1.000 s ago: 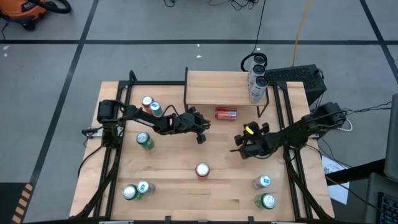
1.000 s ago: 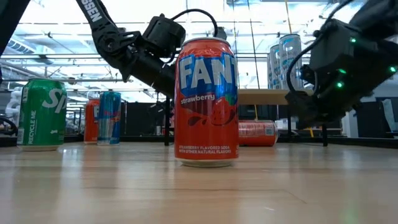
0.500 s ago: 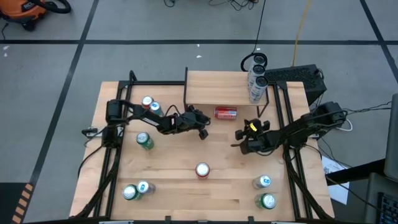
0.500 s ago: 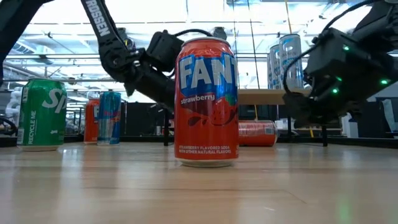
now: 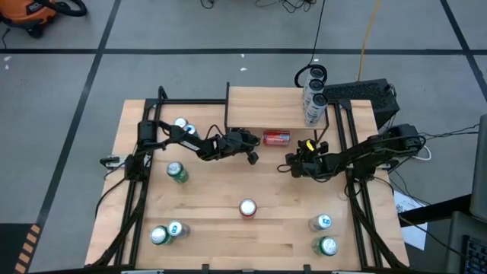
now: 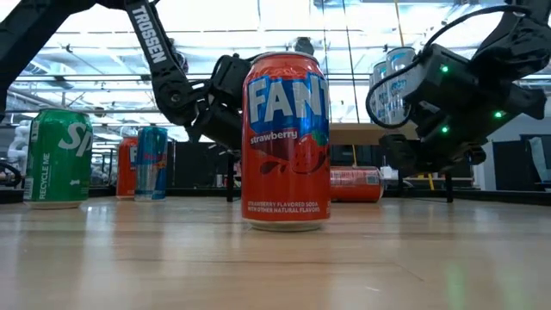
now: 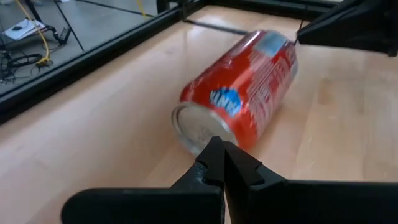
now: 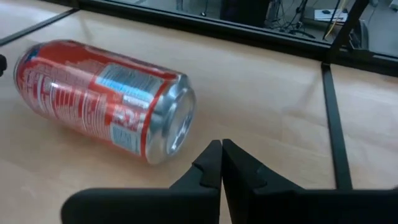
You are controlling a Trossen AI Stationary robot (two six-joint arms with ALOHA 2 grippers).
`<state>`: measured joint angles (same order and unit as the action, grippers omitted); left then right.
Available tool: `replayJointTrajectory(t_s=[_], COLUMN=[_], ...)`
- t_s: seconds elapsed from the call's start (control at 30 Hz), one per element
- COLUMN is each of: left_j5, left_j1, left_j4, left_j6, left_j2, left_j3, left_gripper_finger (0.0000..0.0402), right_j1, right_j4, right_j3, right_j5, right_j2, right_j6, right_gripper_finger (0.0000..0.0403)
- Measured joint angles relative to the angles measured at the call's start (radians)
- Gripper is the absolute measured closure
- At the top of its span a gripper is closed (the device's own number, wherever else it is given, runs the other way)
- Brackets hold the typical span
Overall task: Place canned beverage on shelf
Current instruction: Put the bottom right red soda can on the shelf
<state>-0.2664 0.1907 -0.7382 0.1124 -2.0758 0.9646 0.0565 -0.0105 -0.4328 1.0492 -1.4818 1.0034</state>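
nearest you, an upright red strawberry fanta can (image 6: 286, 140) fills the low view and hides part of what stands behind it. two green soda cans (image 5: 158, 235) (image 5: 328, 246) stand at the front corners, untouched.

mid-table: the left gripper (image 5: 252, 154) and the right gripper (image 5: 294, 164) have both moved in over the last second toward the red aluminium can lying on its side (image 5: 276, 138). the left claw, a little parted a second ago, is now pressed together; the right claw is pressed together as well. neither pinches anything. you should read this as flanking the can to push or right it, not lift it yet.

the wrist views show you each closed tip just short of a can end (image 7: 239, 102) (image 8: 102, 98); the high view cannot.

farthest: the small raised light-wood shelf on black legs (image 5: 266, 108), with the can on the tabletop at its front edge.
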Motion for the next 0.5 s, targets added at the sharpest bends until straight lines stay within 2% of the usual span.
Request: replayJointTrajectory(t_s=[0.2,0.5], left_j5=[-0.028,-0.020], left_j1=[0.011,0.036], left_j4=[0.019,0.016], left_j6=[-0.017,-0.013], left_j2=[0.000,0.000], left_j3=[0.011,0.011], left_gripper_finger=[0.0402,0.0402], right_j1=[-0.042,-0.074], right_j4=[-0.055,-0.079], right_j3=[0.000,0.000], right_j5=[-0.008,-0.033], right_j2=[0.000,0.000], right_j6=[-0.085,-0.118], right_gripper_finger=[0.0403,0.0403])
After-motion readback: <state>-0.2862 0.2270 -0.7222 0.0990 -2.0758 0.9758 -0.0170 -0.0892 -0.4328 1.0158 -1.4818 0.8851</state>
